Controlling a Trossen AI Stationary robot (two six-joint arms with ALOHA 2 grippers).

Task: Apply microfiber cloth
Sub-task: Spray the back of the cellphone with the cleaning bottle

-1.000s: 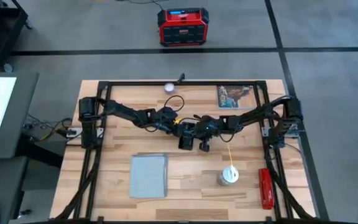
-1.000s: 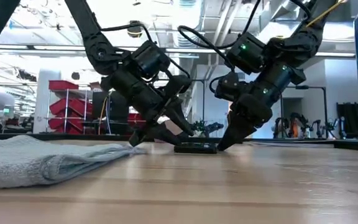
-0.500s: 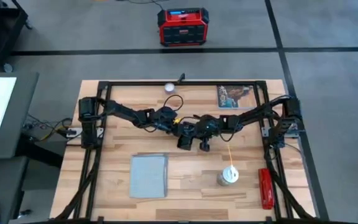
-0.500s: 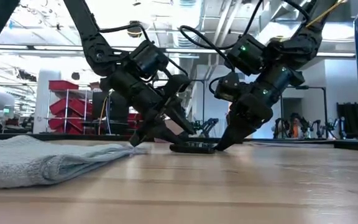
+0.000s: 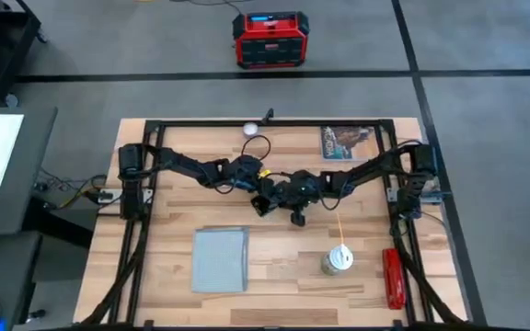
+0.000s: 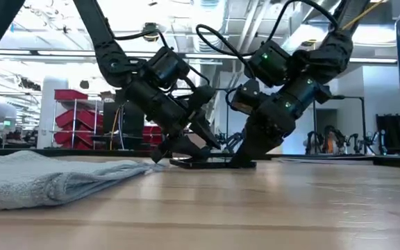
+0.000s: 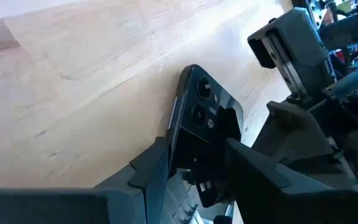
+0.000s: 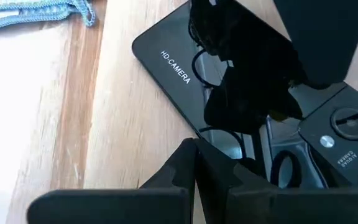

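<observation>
— What lies nearest the front edge of the table?

— The cloth (image 5: 220,259), flat and folded into a pale grey-blue rectangle on the left half of the table (image 5: 283,294). From table height its rumpled edge (image 6: 47,177) fills the left foreground. To the right of it, near the front, stand a round canister (image 5: 338,262) and a red tool (image 5: 393,277).

— Is either gripper on the cloth?

— No. Both are farther back, at the middle of the table, well apart from it, and they meet over a black phone (image 5: 263,201).

— How does the left gripper (image 7: 191,163) stand?

— It reaches in from the left and its fingers (image 7: 151,168) are clamped on the phone (image 7: 199,118), one on each long edge, with the phone lying flat.

— And the right gripper (image 8: 213,163)?

— It comes in low from the right, just beside the phone (image 8: 197,78), its fingers (image 8: 180,165) pressed together with nothing between them. A corner of the cloth (image 8: 36,14) shows beyond it.

— What is behind them?

— A picture card (image 5: 346,142) near the back right and a small white ball (image 5: 250,129) at the back rail. Off the table, a red and black box (image 5: 271,39) sits on the floor.
</observation>
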